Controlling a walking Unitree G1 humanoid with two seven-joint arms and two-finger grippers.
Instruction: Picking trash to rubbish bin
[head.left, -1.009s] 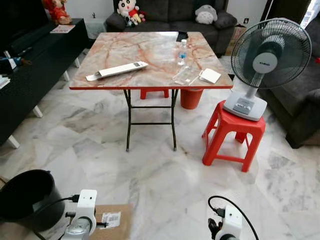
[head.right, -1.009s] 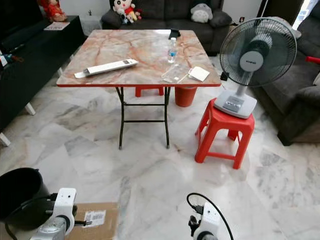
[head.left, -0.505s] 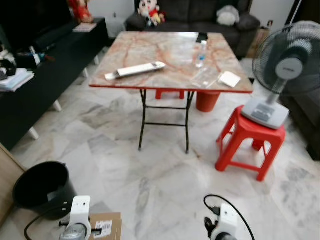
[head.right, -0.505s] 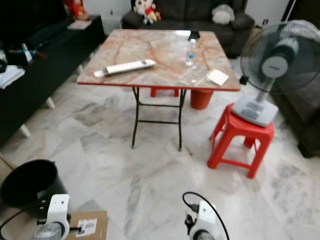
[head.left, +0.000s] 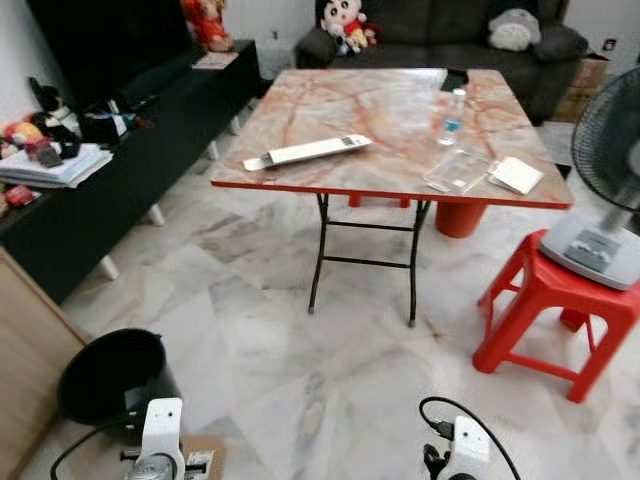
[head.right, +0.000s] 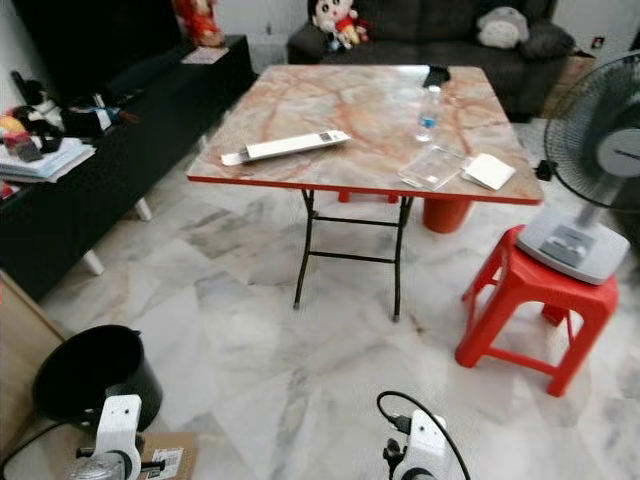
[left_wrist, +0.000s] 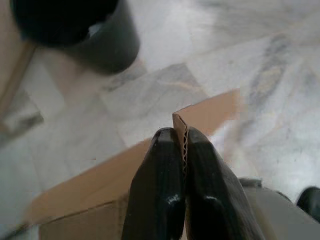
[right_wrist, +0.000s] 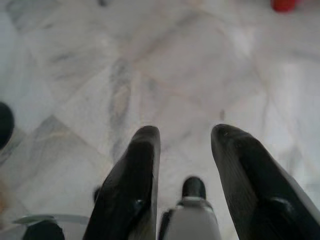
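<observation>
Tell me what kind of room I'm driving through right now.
Most likely a home living room: a dark sofa with plush toys, a folding marble-pattern table, a long black TV cabinet, and marble floor tiles.

Your head cameras look forward and down across the marble floor toward the table. Your wrist cameras aim close along each gripper at that same floor, the left also catching the black bin.

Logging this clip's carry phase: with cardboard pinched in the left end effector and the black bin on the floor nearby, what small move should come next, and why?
Probably swing the left end effector toward the black bin. Its fingers are shut on the cardboard piece, which hangs over the marble floor beside the bin, not above its open mouth. The right end effector is open and holds nothing.
</observation>
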